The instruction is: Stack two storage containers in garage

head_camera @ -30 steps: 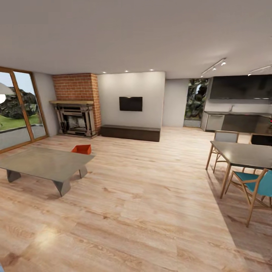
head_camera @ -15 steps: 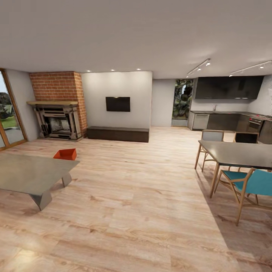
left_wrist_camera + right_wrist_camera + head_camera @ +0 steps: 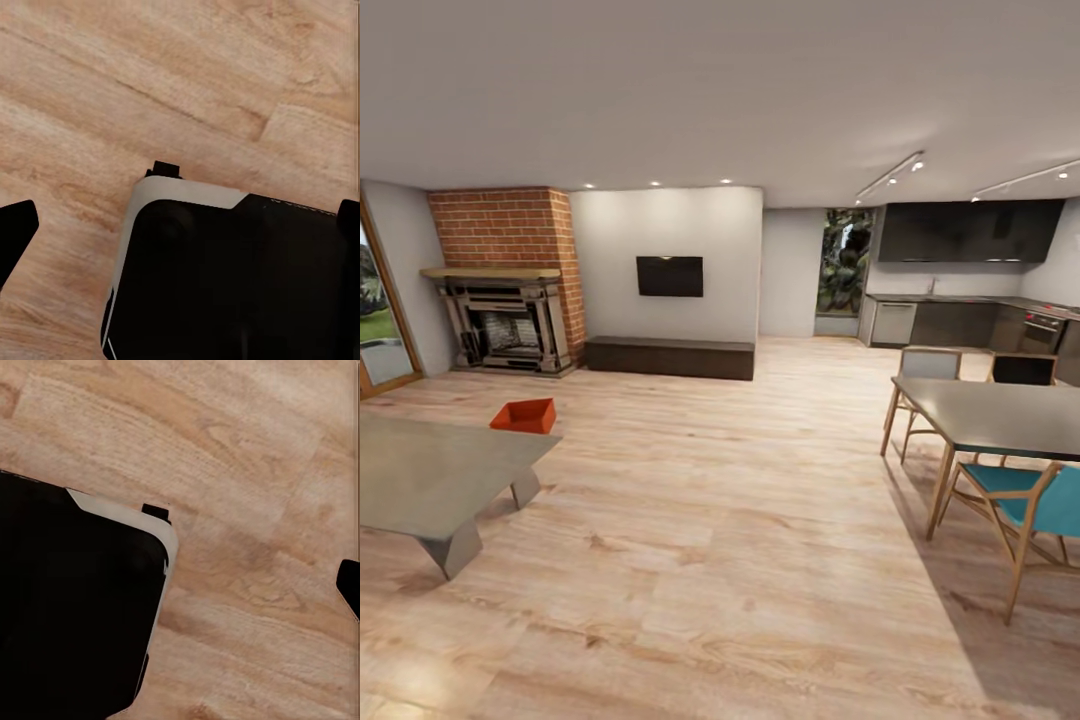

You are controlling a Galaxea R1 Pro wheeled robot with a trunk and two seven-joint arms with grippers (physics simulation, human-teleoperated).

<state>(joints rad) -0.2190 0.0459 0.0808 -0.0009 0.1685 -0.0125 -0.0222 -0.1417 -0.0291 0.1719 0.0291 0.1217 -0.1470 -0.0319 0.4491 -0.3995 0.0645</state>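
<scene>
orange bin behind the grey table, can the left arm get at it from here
Probably not. The bin sits on the wood floor well across the room, beyond the table; the left wrist view shows floor beside the robot's base.

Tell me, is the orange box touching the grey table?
No. In the head view the storage container sits behind the low table, clear of it.

The room is seen from the head camera at standing height, faced level toward the far wall with the television (image 3: 670, 276), the brick fireplace (image 3: 510, 290) and a distant kitchen. Both wrist cameras are pointed steeply down, close above the wood-plank floor (image 3: 150, 82), with the robot's black base (image 3: 240, 285) beside each. The plank floor is shared by all three views.
</scene>
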